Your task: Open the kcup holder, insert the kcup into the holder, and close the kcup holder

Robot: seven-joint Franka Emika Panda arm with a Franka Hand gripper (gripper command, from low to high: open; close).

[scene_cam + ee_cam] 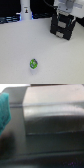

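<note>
Exterior view: hand, grip unclear, at kcup holder; kcup well apart on bench; misjudged pull risks shoving holder

Black kcup holder seemingly closed; green-topped kcup well apart.
</note>
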